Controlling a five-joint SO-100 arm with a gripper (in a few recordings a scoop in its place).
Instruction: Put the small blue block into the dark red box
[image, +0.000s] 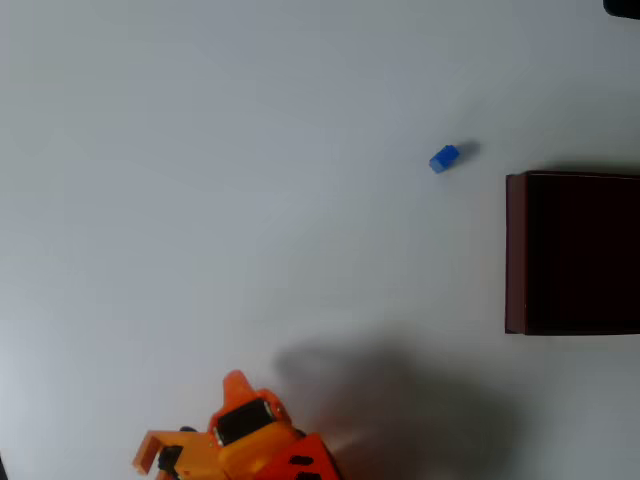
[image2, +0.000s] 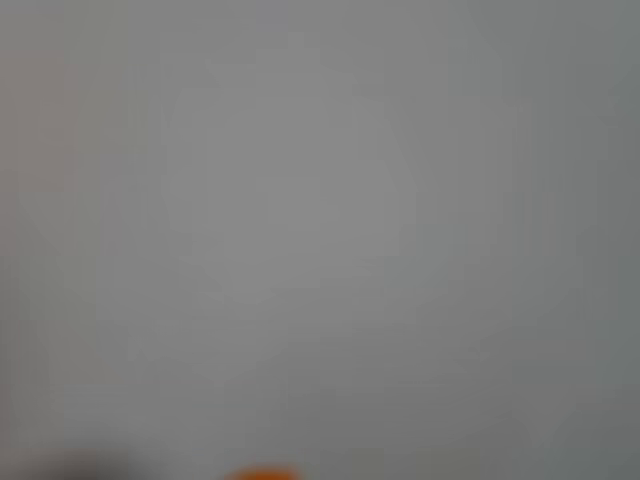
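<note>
The small blue block (image: 444, 158) is a tiny, bright blue, roughly cubic piece lying slightly askew on the pale grey desk (image: 200, 180) in the overhead view, casting a small soft shadow to its upper right. It sits apart from the dark red box (image: 516, 250), near that box's upper left corner. The orange arm's end effector (image: 232, 384) is at the bottom edge, well apart from both; whether its jaws are parted cannot be told.
</note>
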